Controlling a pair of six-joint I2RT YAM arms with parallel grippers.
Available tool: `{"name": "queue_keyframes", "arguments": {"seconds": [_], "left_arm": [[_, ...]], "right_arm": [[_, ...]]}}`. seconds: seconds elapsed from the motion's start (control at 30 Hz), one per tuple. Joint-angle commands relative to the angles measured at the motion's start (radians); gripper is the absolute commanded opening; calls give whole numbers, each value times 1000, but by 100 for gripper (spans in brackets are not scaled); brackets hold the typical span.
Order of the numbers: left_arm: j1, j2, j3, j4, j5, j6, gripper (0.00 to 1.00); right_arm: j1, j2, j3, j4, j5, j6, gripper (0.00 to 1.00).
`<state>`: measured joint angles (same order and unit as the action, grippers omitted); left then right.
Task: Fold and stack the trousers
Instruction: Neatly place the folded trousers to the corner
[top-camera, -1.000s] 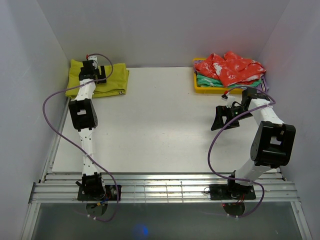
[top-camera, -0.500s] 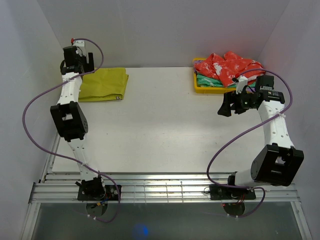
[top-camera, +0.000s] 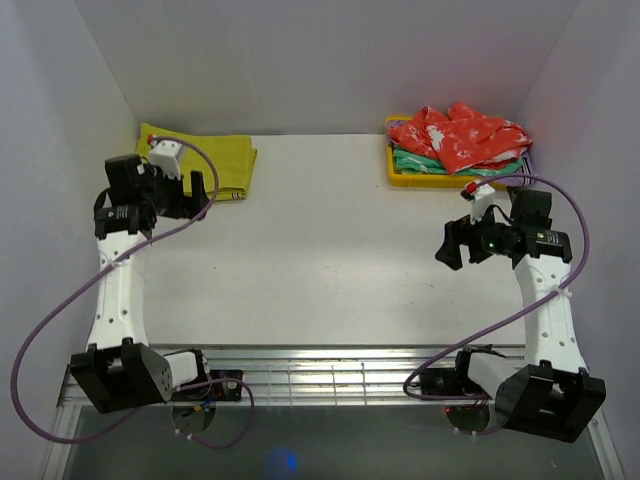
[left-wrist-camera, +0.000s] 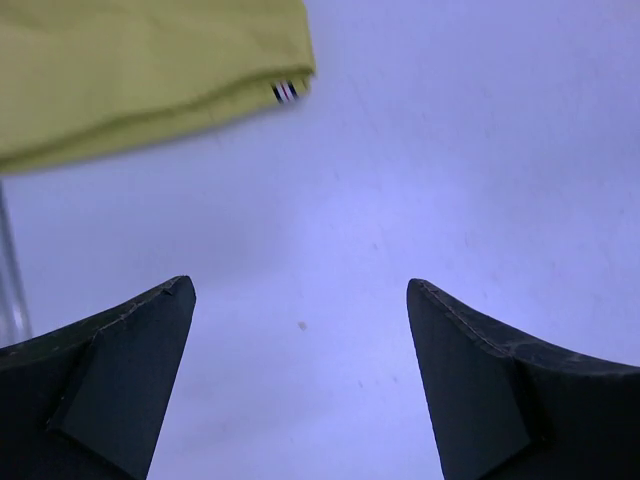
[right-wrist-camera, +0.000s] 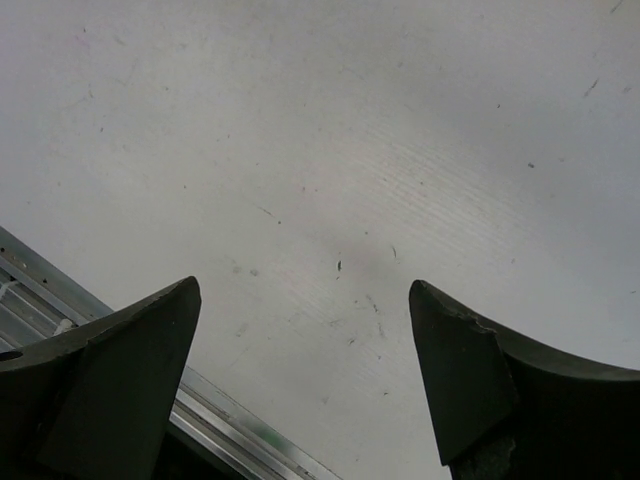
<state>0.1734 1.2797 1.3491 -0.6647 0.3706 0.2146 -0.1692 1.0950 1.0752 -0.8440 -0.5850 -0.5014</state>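
The mustard yellow-green trousers (top-camera: 222, 162) lie folded flat at the table's far left corner; in the left wrist view their folded edge (left-wrist-camera: 150, 70) fills the top left, with a small striped strip showing at the corner. My left gripper (top-camera: 200, 192) hangs open just in front of them, nothing between its fingers, and in its own view it (left-wrist-camera: 300, 290) looks down at bare table. My right gripper (top-camera: 452, 243) is open and empty over the right side of the table; its wrist view (right-wrist-camera: 303, 285) shows the tabletop and a metal rail at the lower left.
A yellow tray (top-camera: 400, 176) at the far right holds a red patterned garment (top-camera: 458, 135) on top of a green one (top-camera: 415, 160). Grey walls close in left, right and behind. Metal rails (top-camera: 330, 378) run along the near edge.
The left arm has drawn back from the trousers toward the near left, leaving them lying folded. The right arm swung up and back, its gripper now a little higher over the table.
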Motion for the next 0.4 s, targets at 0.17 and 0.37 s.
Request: {"name": "queue_keyframes", "arguments": {"seconds": [0.17,0.37], "left_arm": [[-2,-330,-364,-176,64,86,98],[0,-338,-331,-199,25,109,98]], "right_arm": [[-4,-159,-149,-11,50,-68,90],[-4,-193,-161,-1,37,-36,90]]}}
